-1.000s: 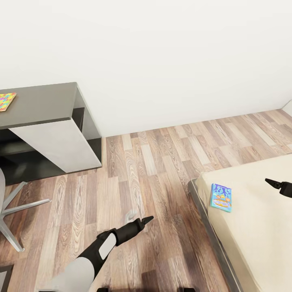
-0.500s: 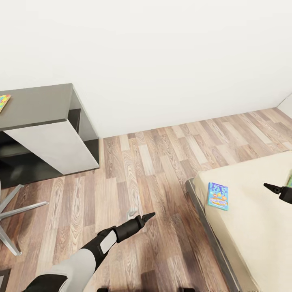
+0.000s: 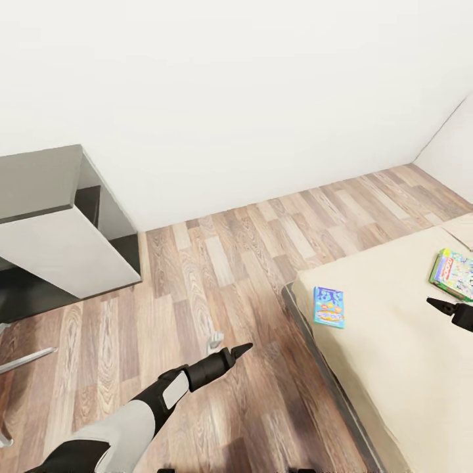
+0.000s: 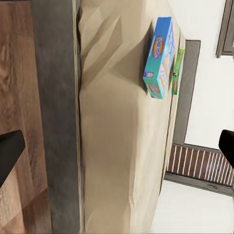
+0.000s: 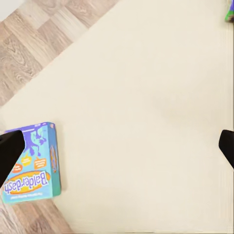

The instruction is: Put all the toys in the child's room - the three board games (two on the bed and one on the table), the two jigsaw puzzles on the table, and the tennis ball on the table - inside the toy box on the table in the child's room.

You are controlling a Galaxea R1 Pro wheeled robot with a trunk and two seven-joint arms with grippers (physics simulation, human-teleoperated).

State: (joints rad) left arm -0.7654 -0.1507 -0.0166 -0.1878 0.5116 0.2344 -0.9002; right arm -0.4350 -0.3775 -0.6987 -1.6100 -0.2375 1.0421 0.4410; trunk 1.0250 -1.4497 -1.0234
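We see two board games lying flat on the bed [image 3: 394,368]. A blue game box [image 3: 328,307] sits near the mattress corner closest to the floor, and its cover reads "Balderdash" in the right wrist view [image 5: 31,165]. A green game box [image 3: 454,274] lies well apart from it, farther up the bed; its lettering is too small to read. The right claw [image 3: 443,305] hangs over the mattress between the two boxes, fingers spread apart, holding nothing. Our left claw [image 3: 233,355] hovers over the wood floor [image 3: 217,263], also parted and empty. The table [image 3: 52,217] stands against the wall.
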